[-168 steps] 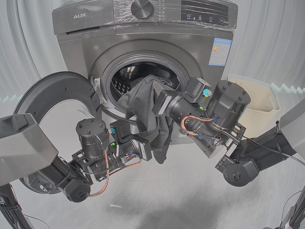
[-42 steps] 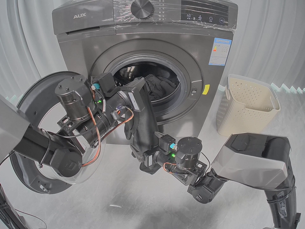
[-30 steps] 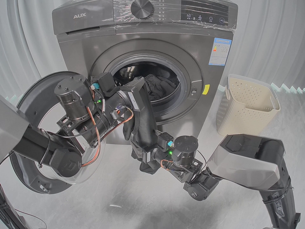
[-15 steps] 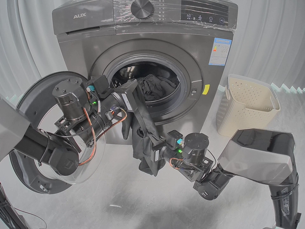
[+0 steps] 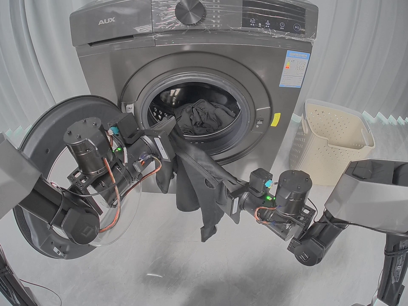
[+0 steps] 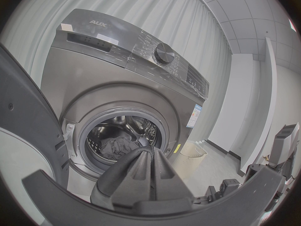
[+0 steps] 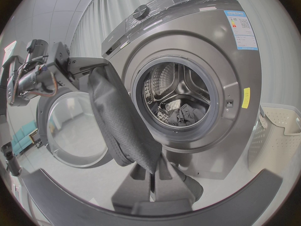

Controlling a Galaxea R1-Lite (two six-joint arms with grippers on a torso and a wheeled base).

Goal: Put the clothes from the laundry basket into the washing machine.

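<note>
Two grippers pinch the dark garment (image 5: 199, 166) stretched outside the washing machine (image 5: 127, 69), left gripper (image 5: 169, 126) by its opening, right gripper (image 5: 225, 188) lower (tail dangling), so I'd release the right end below the rim to take a new grip.

So the grey metal front-loading washing machine (image 5: 191, 64) sits dead centre, backed by a pale pleated fabric curtain (image 5: 365, 43). Its round glass-windowed door (image 5: 55, 115) hangs open on the robot's left, and the cream perforated plastic laundry basket (image 5: 335, 149) stands just beside the machine on the right. A crumpled heap of dark clothes (image 5: 203, 117) lies inside the drum. Out front, a long dark fabric garment (image 5: 199, 166) stretches between the left gripper (image 5: 170, 124), up by the drum's mouth, and the right gripper (image 5: 225, 188), lower and further right, with loose ends dangling below.
</note>
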